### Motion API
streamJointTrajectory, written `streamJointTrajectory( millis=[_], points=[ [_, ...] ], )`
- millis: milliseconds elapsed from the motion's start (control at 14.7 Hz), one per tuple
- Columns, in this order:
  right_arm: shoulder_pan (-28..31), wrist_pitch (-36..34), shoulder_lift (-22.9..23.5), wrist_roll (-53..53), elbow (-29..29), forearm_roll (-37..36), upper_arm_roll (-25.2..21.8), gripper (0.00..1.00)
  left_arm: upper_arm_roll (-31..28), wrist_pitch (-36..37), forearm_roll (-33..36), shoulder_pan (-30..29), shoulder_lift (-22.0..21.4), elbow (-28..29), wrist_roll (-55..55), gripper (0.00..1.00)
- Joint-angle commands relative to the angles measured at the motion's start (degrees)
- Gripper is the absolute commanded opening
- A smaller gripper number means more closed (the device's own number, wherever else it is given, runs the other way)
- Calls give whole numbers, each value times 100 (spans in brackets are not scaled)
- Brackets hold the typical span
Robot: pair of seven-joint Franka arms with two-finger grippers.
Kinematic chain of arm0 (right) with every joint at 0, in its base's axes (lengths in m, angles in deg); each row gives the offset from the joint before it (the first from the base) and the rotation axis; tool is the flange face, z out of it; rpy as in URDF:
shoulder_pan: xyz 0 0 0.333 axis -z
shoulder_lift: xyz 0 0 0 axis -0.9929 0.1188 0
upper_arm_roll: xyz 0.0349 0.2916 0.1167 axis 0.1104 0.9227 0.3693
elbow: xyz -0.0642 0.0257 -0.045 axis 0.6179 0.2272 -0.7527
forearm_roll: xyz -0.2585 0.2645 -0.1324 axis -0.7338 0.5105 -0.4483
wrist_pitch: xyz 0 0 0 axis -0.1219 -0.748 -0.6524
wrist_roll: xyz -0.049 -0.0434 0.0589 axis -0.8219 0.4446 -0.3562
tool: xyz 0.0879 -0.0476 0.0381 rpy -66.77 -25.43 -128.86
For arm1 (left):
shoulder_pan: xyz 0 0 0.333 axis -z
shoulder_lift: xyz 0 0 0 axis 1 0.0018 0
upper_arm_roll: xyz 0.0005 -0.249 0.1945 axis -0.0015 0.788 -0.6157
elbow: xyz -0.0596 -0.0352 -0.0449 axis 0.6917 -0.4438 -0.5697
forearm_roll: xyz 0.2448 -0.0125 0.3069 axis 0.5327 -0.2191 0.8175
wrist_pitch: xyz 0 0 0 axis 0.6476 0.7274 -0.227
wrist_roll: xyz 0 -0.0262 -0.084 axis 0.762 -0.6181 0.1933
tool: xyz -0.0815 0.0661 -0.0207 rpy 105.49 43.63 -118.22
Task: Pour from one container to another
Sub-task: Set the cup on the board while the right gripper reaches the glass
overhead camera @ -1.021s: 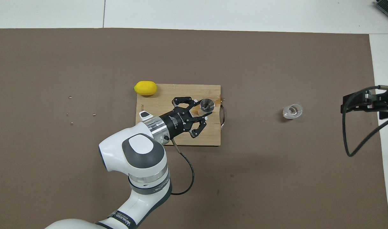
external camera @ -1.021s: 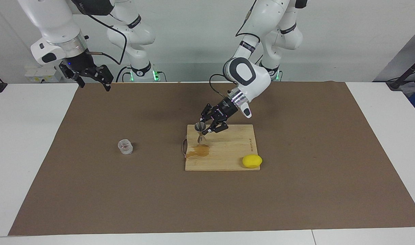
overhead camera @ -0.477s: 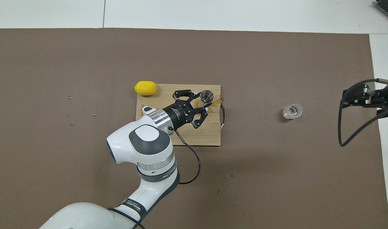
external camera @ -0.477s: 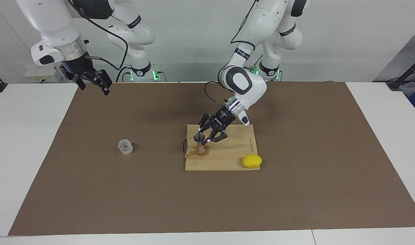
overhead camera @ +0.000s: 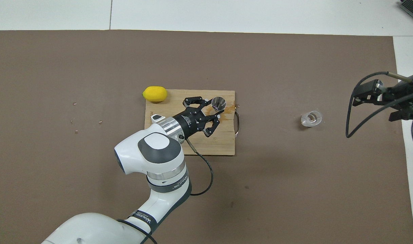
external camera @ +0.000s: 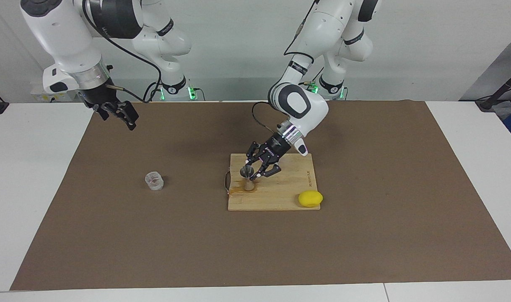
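Left pincer (external camera: pixel 252 174) grips jigger (external camera: pixel 247 178); overhead shows its open mouth.

one jigger (external camera: pixel 248 179), one cup (external camera: pixel 154 181), one lemon (external camera: pixel 310 198), one board (external camera: pixel 280 193)

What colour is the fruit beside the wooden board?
Yellow: the lemon, clearest in the overhead view.
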Motion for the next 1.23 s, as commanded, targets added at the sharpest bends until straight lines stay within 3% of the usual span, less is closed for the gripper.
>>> streamJointTrajectory(
  millis=[0, 68, 136, 204, 272, 340, 613, 817, 1157],
  points=[
    [45, 347, 228, -728, -15, 19, 37, 100, -65, -103, -189, 61, 58, -103, -149, 0],
    [71, 401, 316, -1071, -7, 28, 37, 99, -65, -94, -198, 43, 67, -103, -149, 0],
    [106, 410, 430, -1179, 11, 80, 37, 99, -65, -94, -198, 43, 58, -94, -149, 17],
    [124, 436, 535, -1249, 11, 107, 37, 99, -65, -94, -198, 34, 58, -94, -149, 40],
    [133, 515, 649, -1337, 2, 116, 37, 99, -65, -94, -189, 34, 58, -94, -157, 54],
    [141, 568, 764, -1555, 2, 125, 46, 99, -65, -85, -189, 34, 58, -86, -166, 100],
    [457, 700, 1159, -2206, -68, 906, 37, 100, -65, -85, -189, 26, 58, -77, -175, 100],
    [580, 910, 1301, -2471, -251, 1012, 37, 100, -65, -85, -172, 52, 32, -68, -201, 100],
    [950, 1429, 1301, -2656, -990, 1802, 37, 100, -30, -269, -66, 122, -880, 528, -289, 100]
  ],
)
